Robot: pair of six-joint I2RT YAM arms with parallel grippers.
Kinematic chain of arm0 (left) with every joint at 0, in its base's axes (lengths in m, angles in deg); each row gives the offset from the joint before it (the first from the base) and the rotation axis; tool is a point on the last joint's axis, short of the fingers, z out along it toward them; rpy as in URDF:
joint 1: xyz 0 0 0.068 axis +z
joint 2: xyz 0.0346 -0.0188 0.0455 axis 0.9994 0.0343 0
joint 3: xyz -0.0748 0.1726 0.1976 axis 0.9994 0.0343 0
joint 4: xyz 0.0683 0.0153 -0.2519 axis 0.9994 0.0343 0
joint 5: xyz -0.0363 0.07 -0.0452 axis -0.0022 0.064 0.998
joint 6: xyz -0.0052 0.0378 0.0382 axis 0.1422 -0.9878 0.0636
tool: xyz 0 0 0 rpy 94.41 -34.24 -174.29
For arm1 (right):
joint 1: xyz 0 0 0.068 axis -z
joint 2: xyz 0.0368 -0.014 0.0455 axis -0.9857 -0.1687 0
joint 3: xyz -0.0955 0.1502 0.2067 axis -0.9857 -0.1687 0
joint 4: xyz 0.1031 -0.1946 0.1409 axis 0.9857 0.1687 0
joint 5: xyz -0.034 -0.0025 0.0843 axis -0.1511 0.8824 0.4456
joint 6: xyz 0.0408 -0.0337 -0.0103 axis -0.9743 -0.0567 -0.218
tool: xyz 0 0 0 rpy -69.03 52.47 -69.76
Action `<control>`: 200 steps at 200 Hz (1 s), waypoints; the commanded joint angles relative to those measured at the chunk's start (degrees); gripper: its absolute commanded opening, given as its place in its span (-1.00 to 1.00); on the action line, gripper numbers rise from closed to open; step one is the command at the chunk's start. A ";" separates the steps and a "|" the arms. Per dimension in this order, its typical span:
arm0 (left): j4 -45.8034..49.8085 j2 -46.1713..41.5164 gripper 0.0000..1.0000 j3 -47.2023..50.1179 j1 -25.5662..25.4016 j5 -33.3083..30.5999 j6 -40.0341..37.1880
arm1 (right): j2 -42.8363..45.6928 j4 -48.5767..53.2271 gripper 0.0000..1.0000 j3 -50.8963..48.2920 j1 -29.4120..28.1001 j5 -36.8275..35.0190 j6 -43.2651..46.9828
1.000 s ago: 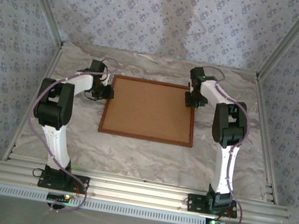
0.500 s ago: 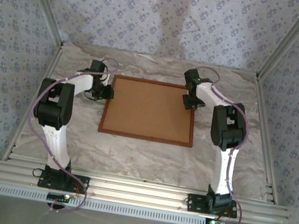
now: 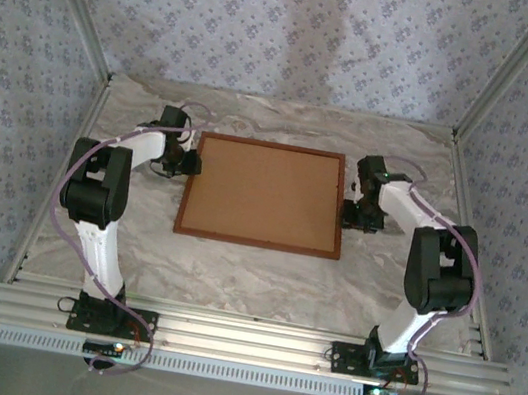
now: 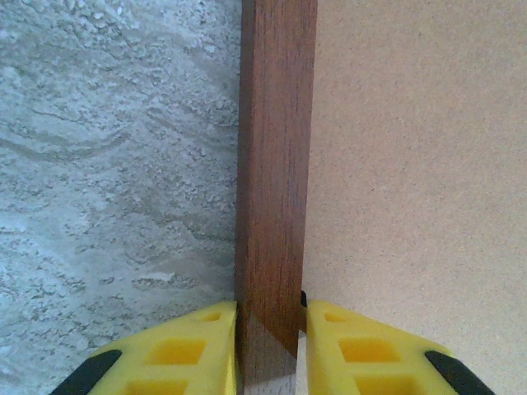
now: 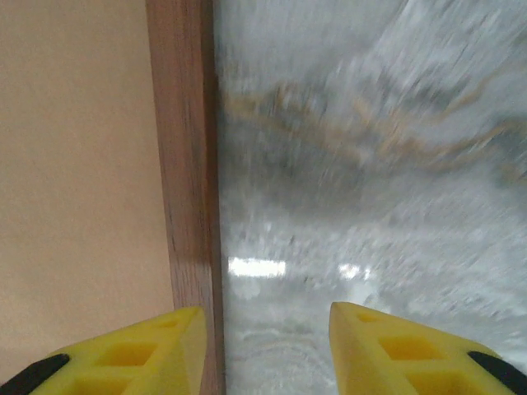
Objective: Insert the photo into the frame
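At the middle of the tabletop (image 3: 261, 278) the frame (image 3: 256, 244) lies back-up, long side running left to right. My left jaws are clamped on its left rail; my right jaws stand wide, empty, just beside its right rail, on the outer side.

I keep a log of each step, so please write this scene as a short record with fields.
frame: reddish-brown wooden picture frame, lying flat
inside it: plain brown backing board, facing up
left gripper: shut on the frame's left rail
right gripper: open, at the right rail, holding nothing
surface: marble-patterned table
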 commanded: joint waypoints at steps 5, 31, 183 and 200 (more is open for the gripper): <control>2.58 1.60 -0.48 -0.21 -1.15 0.75 -0.99 | 0.90 1.37 -0.13 -1.71 -0.29 3.69 -1.85; 2.53 1.73 -0.48 -0.21 -1.15 0.84 -0.97 | -0.34 0.84 -0.14 -2.57 -0.82 4.53 -2.05; 2.73 2.17 -0.48 -0.44 -1.42 1.24 -1.06 | -6.81 -1.07 -0.16 -1.47 -7.45 0.66 -2.62; 2.76 2.26 -0.48 -0.48 -1.51 1.29 -1.08 | -7.92 -0.89 -0.15 -0.54 -9.23 -1.77 -2.57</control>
